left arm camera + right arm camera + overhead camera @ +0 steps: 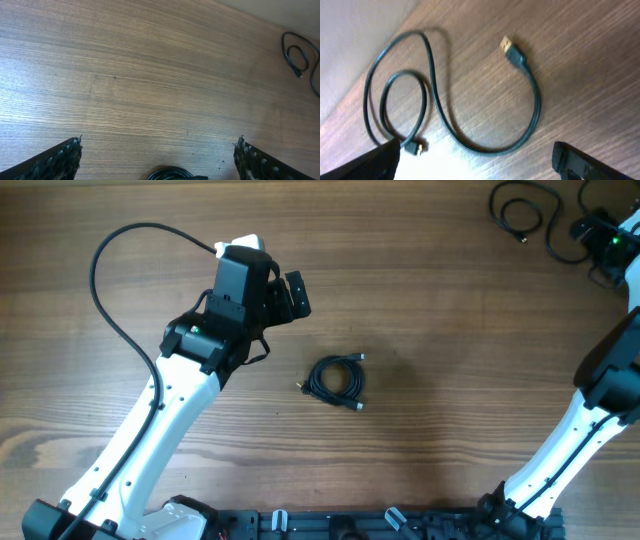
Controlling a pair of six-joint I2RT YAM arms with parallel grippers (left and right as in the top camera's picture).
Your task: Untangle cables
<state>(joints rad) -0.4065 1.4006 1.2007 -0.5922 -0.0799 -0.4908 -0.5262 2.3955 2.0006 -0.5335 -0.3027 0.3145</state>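
Black cord is what you are sorting: the coiled cable (pixel 335 379) lies as a tight bundle near the middle of the table (pixel 430 300), with its plug ends poking out of the loops; the loose cable (pixel 538 106) lies at the far right corner, spread into one small loop and one open curve, its USB plug (pixel 506 46) and small plug (pixel 419 148) well apart; the two cords do not touch, so you can read the loose one as laid out and the bundle as the work left.

Your left gripper (pixel 159 150) hangs near the bundle, on its far left side; its fingers (pixel 55 162) stand as wide as they go with only bare wood between them, and the top of the coil just shows at the lower edge of that wrist view; that placing looks like a line-up for coming down on the loops.

Your right gripper (pixel 476 150) hovers over the loose cable, jaws fully spread and holding nothing, the cord flat on the wood beneath; placed there, it keeps the middle of the table free for the other arm.
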